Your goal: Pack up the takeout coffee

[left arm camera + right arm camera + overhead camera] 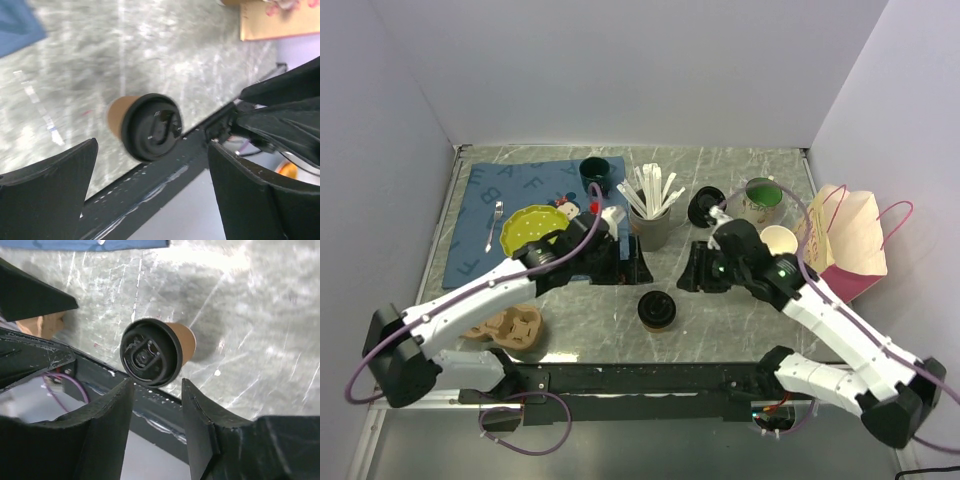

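1. Takeout coffee (657, 310) stands upright on the table (590, 322) toward 6 o'clock, close to the front edge, with its lid on. Nothing is touching it.
2. The left hand (623, 264) hangs at the cup's 11 o'clock, released, with its jaws wide and empty.
3. The right hand (696, 270) hangs at the cup's 1 o'clock, also released, with its jaws parted around nothing.
4. A paper bag (848, 238) gapes at 3 o'clock, and a cup carrier (515, 327) lies at 8 o'clock.
5. Packing looks unstarted: grasping, lifting and placing the cup all remain.
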Robot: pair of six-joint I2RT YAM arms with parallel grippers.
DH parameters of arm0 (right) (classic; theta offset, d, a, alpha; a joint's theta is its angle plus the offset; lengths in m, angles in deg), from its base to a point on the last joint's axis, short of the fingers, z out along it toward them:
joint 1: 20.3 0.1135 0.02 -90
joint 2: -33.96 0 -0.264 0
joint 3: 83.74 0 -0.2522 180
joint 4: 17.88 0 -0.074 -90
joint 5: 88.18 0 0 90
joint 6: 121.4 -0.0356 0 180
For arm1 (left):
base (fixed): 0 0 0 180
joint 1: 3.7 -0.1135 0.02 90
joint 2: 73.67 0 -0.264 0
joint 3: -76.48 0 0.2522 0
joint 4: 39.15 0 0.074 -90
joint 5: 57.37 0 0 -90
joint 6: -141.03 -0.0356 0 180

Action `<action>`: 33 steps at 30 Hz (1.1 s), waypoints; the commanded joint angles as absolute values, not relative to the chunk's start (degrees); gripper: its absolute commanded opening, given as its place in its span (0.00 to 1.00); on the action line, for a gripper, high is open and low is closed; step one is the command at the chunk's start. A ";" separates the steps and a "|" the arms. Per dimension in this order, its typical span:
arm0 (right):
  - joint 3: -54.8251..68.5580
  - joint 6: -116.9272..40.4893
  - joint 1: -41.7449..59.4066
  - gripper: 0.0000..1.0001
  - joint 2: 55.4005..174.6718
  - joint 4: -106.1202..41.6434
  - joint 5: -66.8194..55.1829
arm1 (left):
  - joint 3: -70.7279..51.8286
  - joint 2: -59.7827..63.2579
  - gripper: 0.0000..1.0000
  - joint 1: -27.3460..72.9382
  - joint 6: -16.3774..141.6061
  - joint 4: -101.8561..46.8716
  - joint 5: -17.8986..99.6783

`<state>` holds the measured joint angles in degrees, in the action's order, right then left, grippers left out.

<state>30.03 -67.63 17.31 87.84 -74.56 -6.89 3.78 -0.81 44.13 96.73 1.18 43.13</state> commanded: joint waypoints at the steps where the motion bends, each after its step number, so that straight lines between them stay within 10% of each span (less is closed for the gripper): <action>1: 23.10 -58.31 20.48 0.52 94.59 -75.32 -3.45 | 6.02 -6.07 0.97 44.11 96.91 6.69 35.88; 33: 23.79 -46.35 29.62 0.41 110.60 -70.23 -0.81 | 17.10 -21.02 0.97 44.11 99.37 7.66 29.73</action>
